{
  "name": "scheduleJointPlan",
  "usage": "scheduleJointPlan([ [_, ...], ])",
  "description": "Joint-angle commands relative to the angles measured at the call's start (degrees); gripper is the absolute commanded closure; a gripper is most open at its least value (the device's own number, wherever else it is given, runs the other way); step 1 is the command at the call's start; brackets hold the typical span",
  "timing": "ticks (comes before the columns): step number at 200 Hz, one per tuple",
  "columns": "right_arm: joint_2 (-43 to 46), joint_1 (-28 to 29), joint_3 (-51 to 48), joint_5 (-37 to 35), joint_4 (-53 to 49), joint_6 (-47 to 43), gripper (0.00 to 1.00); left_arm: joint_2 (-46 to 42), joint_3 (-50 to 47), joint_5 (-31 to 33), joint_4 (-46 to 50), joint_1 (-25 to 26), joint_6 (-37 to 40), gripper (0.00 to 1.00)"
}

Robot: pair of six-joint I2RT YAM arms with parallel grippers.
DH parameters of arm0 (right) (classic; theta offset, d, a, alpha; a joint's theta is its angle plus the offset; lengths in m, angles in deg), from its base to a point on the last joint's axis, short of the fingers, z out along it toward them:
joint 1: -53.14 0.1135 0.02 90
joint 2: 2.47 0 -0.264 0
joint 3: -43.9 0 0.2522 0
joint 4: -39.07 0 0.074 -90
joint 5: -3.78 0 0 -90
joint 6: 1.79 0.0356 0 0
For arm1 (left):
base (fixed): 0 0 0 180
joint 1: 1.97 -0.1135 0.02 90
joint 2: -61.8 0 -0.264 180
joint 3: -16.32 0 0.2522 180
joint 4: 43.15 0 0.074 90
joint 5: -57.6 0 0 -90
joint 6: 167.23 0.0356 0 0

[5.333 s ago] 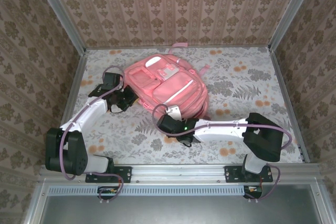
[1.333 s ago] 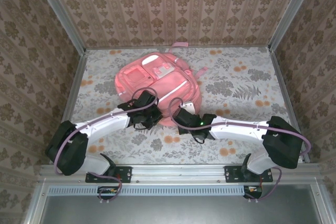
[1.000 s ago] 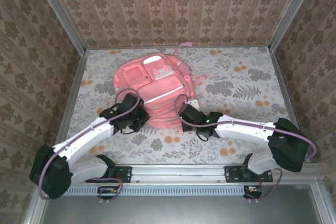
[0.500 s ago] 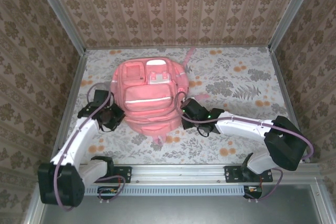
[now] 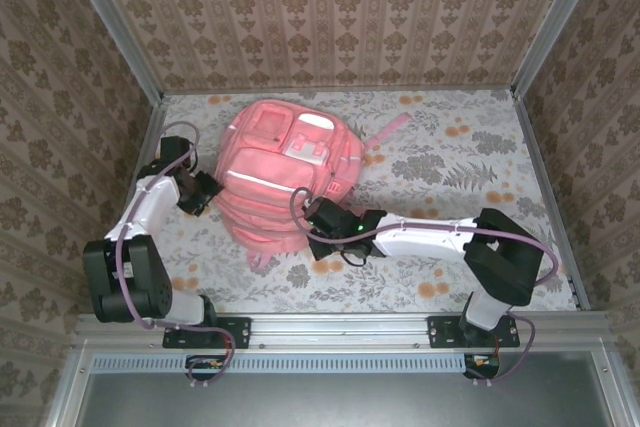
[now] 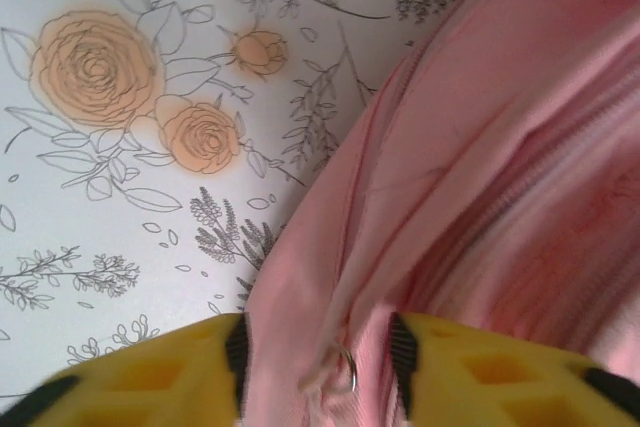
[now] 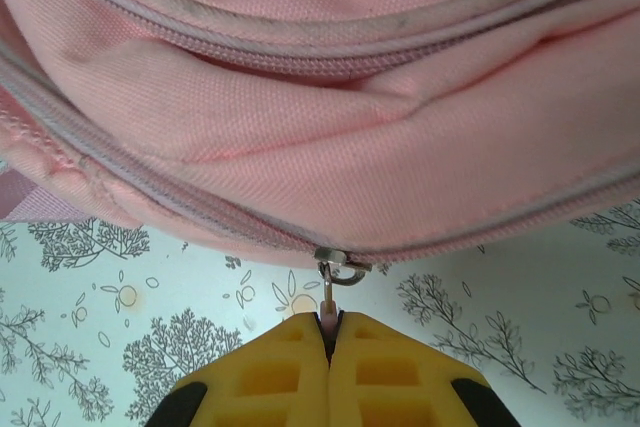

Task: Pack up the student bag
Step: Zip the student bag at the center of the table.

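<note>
Subject: student bag (image 5: pixel 285 172), pink with white trim stripes; it lies flat on the flowered table (image 5: pixel 460 167), front pockets facing up, its top toward the arm bases and its bottom toward the back wall; one pink strap (image 5: pixel 388 131) trails out from the bag's far right corner across the table.

Left gripper (image 6: pixel 318 367): positioned at the bag's left flank, about halfway down its side; the jaws stand partly apart; a fold of the bag's side seam runs down into the gap between them, with a small metal zip ring (image 6: pixel 343 379) hanging there; the cloth fills most of the gap, yet nothing is seen firmly clamped, and whether the pads bear on the fabric cannot be told; bare table shows just left of the bag's edge in the left wrist view.

Right gripper (image 7: pixel 330 337): positioned at the bag's top edge, just off its near right corner; the jaws are closed tight together, the two yellow fingers meeting on the thin zip pull (image 7: pixel 328 299); the pull hangs from a metal slider (image 7: pixel 340 269) seated on the zip line that follows the bag's lowest seam; the zip on either side of the slider appears closed; a second zip, higher on the bag's bulging panel, also appears closed.

Both arms reach inward to the bag from opposite sides; the bag rests wholly on the table.
</note>
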Motion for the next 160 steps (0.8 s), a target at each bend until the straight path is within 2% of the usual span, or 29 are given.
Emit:
scheduleJointPlan([
  [1,-2.1,0.3,3.1,2.1,0.5,0.7,1.00,-5.6,-1.9,-3.5,2.2,2.8,-1.6,0.43],
  [28,-3.4,0.3,3.8,2.0,0.7,0.5,1.00,-13.5,-7.4,-5.4,4.1,9.2,-9.0,0.41],
  [51,-4.2,0.2,4.3,2.0,0.4,0.7,1.00,-19.9,-12.9,-5.4,2.3,17.6,-18.9,0.42],
  [95,-3.8,0.1,4.0,2.4,0.3,0.6,1.00,-24.5,-18.6,-1.9,-4.2,31.3,-34.1,0.42],
  [112,-3.3,0.1,3.7,2.4,0.4,0.6,1.00,-22.8,-18.8,0.1,-6.6,34.6,-35.8,0.39],
  [152,-2.2,0.1,2.8,2.6,0.6,0.9,1.00,-16.5,-17.8,3.4,-9.3,37.0,-35.2,0.39],
  [156,-2.0,0.0,2.7,2.6,0.6,0.9,1.00,-16.0,-17.4,4.2,-8.9,37.1,-34.8,0.40],
  [160,-1.9,0.0,2.6,2.7,0.6,0.9,1.00,-15.5,-17.1,4.9,-8.5,37.2,-34.4,0.48],
])
